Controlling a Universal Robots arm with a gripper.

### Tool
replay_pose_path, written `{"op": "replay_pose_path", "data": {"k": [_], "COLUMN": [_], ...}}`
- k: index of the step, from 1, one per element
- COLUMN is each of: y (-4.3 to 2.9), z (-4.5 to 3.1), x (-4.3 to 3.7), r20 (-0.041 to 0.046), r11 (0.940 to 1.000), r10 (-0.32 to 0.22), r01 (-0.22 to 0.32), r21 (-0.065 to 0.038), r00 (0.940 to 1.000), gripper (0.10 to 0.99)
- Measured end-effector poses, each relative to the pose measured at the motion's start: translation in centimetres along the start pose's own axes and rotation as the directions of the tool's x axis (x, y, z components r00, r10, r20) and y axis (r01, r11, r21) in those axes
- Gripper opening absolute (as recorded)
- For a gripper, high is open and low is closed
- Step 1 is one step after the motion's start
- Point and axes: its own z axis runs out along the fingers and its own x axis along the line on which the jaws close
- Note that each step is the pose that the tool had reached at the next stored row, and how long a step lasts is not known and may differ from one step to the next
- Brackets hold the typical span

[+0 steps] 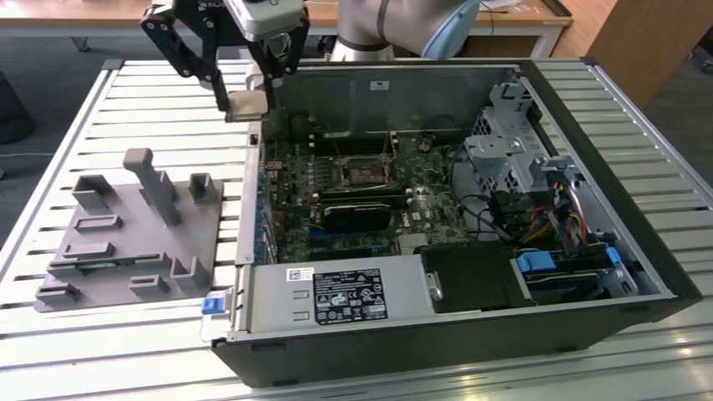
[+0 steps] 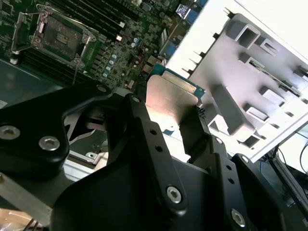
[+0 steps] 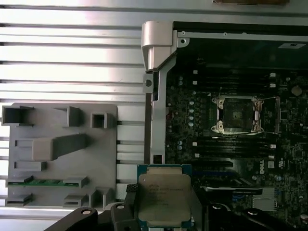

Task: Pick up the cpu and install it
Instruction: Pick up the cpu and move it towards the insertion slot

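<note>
Holding one cpu (image 3: 163,196) in one gripper (image 1: 247,96)

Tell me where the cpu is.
The cpu is clamped in the gripper, high on the exterior view's left, above the case wall nearest the grey tray.

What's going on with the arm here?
The arm's gripper is shut on the cpu, holding it in the air over the edge of the open computer case. The socket inside has no chip in it, so nothing is installed yet. A memory stick sits in the grey fixture beside the case.
</note>
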Motion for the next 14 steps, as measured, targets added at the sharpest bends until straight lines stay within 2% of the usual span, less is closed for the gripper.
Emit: {"op": "replay_pose_path", "data": {"k": [14], "y": [0.38], "z": [0.09], "x": [-1.41], "r20": [0.0000], "r11": [1.0000], "r10": [0.000], "r01": [0.000], "r21": [0.000], "r00": [1.0000], "gripper": [0.525]}}
